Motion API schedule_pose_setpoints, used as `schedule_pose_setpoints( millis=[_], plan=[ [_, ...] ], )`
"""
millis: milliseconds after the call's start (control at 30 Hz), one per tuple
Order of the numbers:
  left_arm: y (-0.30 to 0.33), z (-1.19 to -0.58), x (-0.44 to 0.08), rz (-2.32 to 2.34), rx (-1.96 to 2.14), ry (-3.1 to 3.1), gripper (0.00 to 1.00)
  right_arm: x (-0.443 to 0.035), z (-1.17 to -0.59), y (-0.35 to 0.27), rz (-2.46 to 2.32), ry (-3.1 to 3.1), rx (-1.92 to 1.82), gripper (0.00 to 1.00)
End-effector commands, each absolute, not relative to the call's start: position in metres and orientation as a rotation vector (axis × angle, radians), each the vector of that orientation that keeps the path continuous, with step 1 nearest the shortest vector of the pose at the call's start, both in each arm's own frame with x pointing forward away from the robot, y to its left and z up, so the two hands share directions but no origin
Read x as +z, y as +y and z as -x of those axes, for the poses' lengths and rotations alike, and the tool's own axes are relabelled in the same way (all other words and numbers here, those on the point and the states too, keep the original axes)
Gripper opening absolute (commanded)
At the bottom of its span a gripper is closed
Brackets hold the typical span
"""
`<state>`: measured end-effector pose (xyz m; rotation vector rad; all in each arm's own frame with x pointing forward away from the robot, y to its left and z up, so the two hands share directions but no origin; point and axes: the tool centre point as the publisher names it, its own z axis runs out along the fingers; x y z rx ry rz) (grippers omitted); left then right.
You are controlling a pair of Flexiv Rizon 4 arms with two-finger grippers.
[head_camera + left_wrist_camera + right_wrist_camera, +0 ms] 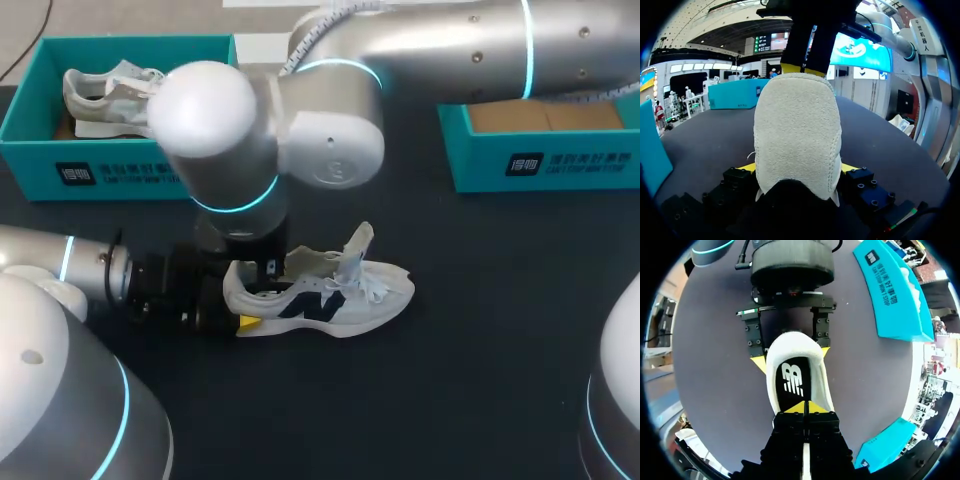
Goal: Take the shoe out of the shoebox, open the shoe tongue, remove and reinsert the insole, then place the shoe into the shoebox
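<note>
While my left gripper (797,169) clamps the heel of the shoe (330,295) standing upright on the table (480,330), my right gripper (805,407) moves closed, tips together, above the insole (792,380) inside it.

Left arm (60,265) comes in low and near-horizontal from the left edge, just above the bench (480,380). Its left gripper (797,167) has its fingers (758,364) spread and pressed against both sides of the shoe (340,295) heel. Right arm (450,50) reaches across from the upper right past centre and bends down, wrist (235,190) vertical over the left gripper's tips. Right gripper (805,407) points straight down, yellow tips pressed together with no visible gap.
</note>
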<state>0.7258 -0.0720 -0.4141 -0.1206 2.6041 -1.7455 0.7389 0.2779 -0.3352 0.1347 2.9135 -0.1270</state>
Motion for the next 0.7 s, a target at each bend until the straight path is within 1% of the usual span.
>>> schedule_pose_setpoints(
  millis=[33,133,367,700],
  plan=[
    [-0.071,-0.725,-0.415,0.121,-1.743,2.606,0.0,-0.358,-0.741,0.268,-0.125,2.966,-0.049,0.0],
    [-0.071,-0.725,-0.415,0.121,-1.743,2.606,0.0,-0.368,-0.743,0.264,-0.148,2.988,-0.039,0.0],
    [-0.071,-0.725,-0.415,0.121,-1.743,2.606,0.0,-0.373,-0.757,0.264,-0.116,3.001,-0.066,0.0],
    [-0.071,-0.725,-0.415,0.121,-1.743,2.606,0.0,-0.384,-0.738,0.265,-0.134,3.058,-0.08,0.0]
  ],
)
